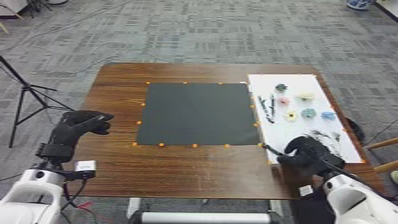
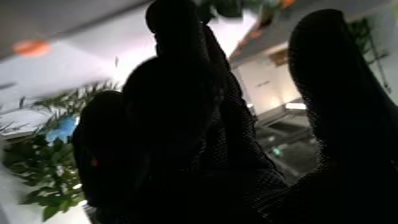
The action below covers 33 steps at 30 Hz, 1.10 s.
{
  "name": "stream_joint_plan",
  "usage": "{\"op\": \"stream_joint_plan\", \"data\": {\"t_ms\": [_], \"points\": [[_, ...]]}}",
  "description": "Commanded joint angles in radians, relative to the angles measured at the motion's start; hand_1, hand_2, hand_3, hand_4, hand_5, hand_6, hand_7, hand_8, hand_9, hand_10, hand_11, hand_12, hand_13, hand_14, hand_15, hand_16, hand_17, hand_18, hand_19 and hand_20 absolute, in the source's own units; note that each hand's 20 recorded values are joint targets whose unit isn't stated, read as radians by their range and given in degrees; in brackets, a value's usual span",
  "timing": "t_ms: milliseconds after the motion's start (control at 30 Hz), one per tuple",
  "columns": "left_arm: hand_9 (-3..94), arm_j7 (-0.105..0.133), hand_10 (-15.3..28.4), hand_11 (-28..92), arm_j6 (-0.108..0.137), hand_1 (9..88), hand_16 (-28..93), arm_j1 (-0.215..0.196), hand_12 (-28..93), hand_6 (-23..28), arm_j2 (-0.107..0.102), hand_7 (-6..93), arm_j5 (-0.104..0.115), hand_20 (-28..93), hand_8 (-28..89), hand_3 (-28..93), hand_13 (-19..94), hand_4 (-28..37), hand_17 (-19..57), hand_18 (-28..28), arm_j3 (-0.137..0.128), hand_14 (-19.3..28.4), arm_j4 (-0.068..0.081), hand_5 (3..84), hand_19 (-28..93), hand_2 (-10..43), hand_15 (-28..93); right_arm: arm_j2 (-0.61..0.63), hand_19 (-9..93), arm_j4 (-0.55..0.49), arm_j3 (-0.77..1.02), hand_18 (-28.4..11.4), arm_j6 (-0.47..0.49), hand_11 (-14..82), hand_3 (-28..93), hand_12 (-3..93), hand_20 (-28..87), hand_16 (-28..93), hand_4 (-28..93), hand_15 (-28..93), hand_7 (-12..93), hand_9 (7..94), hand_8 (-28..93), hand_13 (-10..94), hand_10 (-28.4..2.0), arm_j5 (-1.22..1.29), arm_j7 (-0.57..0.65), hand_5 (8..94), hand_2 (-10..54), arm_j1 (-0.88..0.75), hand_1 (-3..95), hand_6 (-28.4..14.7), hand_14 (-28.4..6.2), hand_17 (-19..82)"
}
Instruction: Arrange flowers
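While the right hand (image 1: 306,151) stands at the sheet's near end, its fingers (image 2: 182,95) are curled, thumb wide apart, black fabric finely meshed. Feathery dark sprigs (image 1: 336,136) lie just beyond. Farther up the smooth white sheet (image 1: 275,131) are small rounded flowers: blue (image 1: 328,115), blue-green (image 1: 308,113), yellow (image 1: 290,116), pink (image 1: 283,100), cream (image 1: 305,96) and dark green (image 1: 281,87). Slender dark stems (image 1: 270,108) lie along its left edge. Alongside sits the matte black mat (image 1: 191,115), square-cornered, edges marked by orange dots (image 1: 226,145). Brown wood separates it from the left hand (image 1: 75,125), at the table's (image 1: 195,170) left edge.
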<state>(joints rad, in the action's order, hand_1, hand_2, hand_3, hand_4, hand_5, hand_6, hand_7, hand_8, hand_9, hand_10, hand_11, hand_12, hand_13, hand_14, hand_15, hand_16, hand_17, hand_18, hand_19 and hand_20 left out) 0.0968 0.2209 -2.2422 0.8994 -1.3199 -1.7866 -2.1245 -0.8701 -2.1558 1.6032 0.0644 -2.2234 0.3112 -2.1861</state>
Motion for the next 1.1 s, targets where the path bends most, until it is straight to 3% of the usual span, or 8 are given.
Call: {"op": "stream_joint_plan", "data": {"t_ms": [33,333,600,700,733,800,967,1100], "points": [[60.9,-0.008,16.0,32,-0.005,32.2,4,-0.003,19,3.2,0.006,21.4,-0.008,56,-7,65,50,-14.4,9.9,19.2,0.000,19.5,-0.008,60.8,55,-0.4,58,0.061,93,0.082,-0.094,-6.7,-0.009,24.4,60,25.3,44,35,-9,50,20,78.2,-2,94,-15.3,-0.137,0.025,60.5,-9.5,0.068,35.5,-6.8,-3.7,69],[61.1,-0.010,16.0,33,-0.003,32.6,4,-0.014,19,3.1,0.018,21.6,-0.001,56,-7,64,50,-14.3,10.0,19.2,-0.008,19.5,-0.011,60.9,55,-0.3,57,0.081,93,0.146,-0.224,-7.0,0.025,34.7,48,51.9,51,36,-9,55,48,75.7,-7,94,-12.2,-0.228,0.028,51.7,-9.5,0.111,59.5,-3.9,-2.0,70],[61.0,-0.004,15.9,33,-0.006,32.5,4,-0.018,19,3.1,0.014,21.6,0.003,56,-7,64,50,-14.1,10.1,19.2,-0.014,19.5,-0.014,60.8,55,-0.4,58,0.109,93,0.138,-0.246,-7.5,0.107,42.9,55,51.8,56,37,-13,56,50,74.7,-6,93,-12.3,-0.146,-0.020,50.8,-9.5,0.141,57.1,-3.4,-1.7,70],[61.0,-0.001,15.9,33,-0.006,32.7,4,-0.016,19,3.1,0.013,21.6,0.002,56,-7,64,50,-14.2,10.1,19.2,-0.011,19.4,-0.014,60.8,55,-0.4,58,0.108,93,0.140,-0.243,-7.5,0.098,39.9,52,51.5,56,37,-13,57,44,78.5,21,93,-11.6,-0.091,-0.005,53.8,-9.5,0.163,59.8,-2.8,-1.7,70],[61.0,0.000,15.9,33,-0.007,32.7,4,-0.018,19,3.1,0.012,21.7,0.003,56,-7,64,50,-14.2,10.1,19.2,-0.012,19.4,-0.014,60.8,55,-0.4,58,0.102,93,0.137,-0.234,-7.5,0.112,34.5,12,53.1,54,36,15,58,44,82.2,24,93,-10.9,-0.053,-0.001,56.2,-9.5,0.170,75.4,-2.4,-1.2,70],[60.9,0.001,15.9,33,-0.005,32.8,4,-0.017,19,3.1,0.012,21.7,0.004,56,-7,64,50,-14.2,10.1,19.3,-0.012,19.4,-0.014,60.8,55,-0.4,57,0.096,93,0.131,-0.221,-7.0,0.136,30.8,-22,50.5,53,34,38,58,38,86.3,27,94,-10.3,0.011,0.014,62.2,-9.5,0.180,89.9,-2.4,-1.7,71],[61.0,0.001,16.0,33,-0.010,33.0,4,-0.009,19,3.1,0.009,21.8,0.004,56,-7,64,50,-14.1,10.2,19.2,-0.009,19.5,-0.011,60.9,55,-0.5,58,0.076,93,0.141,-0.190,-5.4,0.191,22.3,-28,43.2,44,27,46,58,23,93.0,28,94,-9.4,0.196,0.050,74.8,-9.5,0.211,93.8,-3.2,-2.0,73],[61.0,0.005,15.9,33,-0.007,33.0,4,-0.006,19,3.2,0.005,21.7,0.010,56,-7,64,50,-14.1,10.2,19.2,-0.006,19.6,-0.008,60.9,55,-0.5,58,0.081,93,0.140,-0.170,-4.9,0.100,22.0,-27,39.6,41,26,48,58,21,93.7,29,94,-10.0,0.289,0.056,77.0,-9.5,0.223,93.7,-3.8,-2.0,73]]}}
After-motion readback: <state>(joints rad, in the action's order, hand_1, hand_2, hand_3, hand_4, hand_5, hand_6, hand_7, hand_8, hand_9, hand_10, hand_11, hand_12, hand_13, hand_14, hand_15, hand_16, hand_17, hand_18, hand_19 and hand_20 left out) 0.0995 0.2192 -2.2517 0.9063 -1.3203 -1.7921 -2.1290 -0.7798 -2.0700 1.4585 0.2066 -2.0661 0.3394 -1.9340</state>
